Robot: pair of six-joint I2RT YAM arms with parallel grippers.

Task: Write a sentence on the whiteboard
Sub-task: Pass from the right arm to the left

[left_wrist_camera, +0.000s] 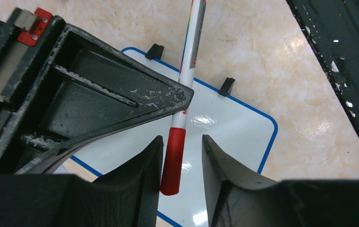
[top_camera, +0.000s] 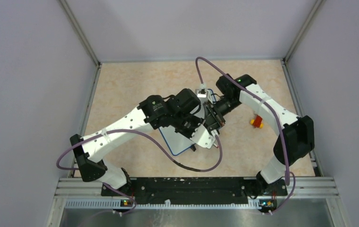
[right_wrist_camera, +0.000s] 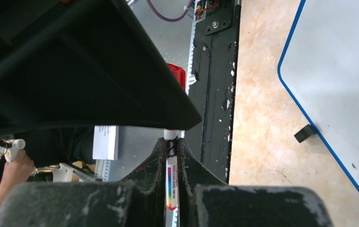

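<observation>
Left hand hangs with its two fingers on either side of the red cap of a marker. One finger touches the cap and the other stands a little off it, so this hand is released, not clenched. Right hand is clamped tight on the white barrel of the same marker, up from the cap, and holds it over the board. Under both hands the whiteboard lies flat on the table, glossy white with a thin blue rim and rounded corners. Two small black feet stick out along one edge. From above, the board sits near the middle of the table, mostly covered by the arms. Farther right, well apart from the board, a small red and yellow thing lies on the table.
</observation>
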